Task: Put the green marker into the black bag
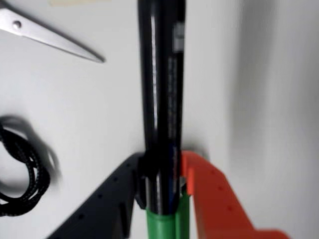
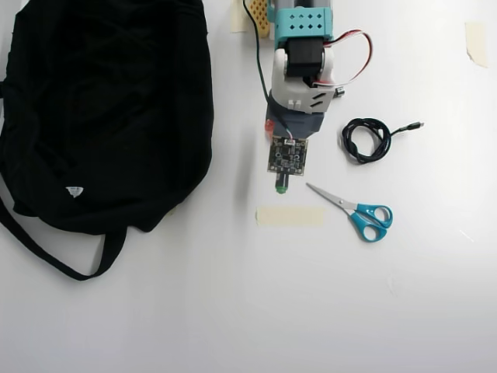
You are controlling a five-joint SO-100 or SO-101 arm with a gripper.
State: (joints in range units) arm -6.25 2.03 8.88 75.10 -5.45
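Places given from the fingers.

1. Bag (image 2: 101,109): well left of the fingers in the overhead view. Large, soft black fabric, slumped flat and creased, small white label near its lower edge, a long strap looping off bottom left. It lies limp; whether its mouth is open cannot be told. Judged the drop-off point, not yet reached.

2. Cable (image 1: 22,169): left of the fingers in the wrist view. Thin black braided cord, loosely coiled. Not involved.

3. Scissors (image 1: 47,37): up and left of the fingers in the wrist view. Pointed bright steel blades; teal plastic handles show in the overhead view. Not involved.

4. Gripper (image 1: 162,186): one black finger (image 1: 107,204) and one orange finger (image 1: 219,204), both matte plastic with small holes, closed from either side on the marker.

5. Marker (image 1: 162,94): pinched between the fingers. Slim glossy black barrel with fine print runs away from them; the chunky green cap sits just behind the pinch. The hold near the cap end looks chosen for carrying, the barrel leading.

6. Tape (image 2: 290,217): just ahead of the fingers in the overhead view. Flat beige strip, probably a position mark.
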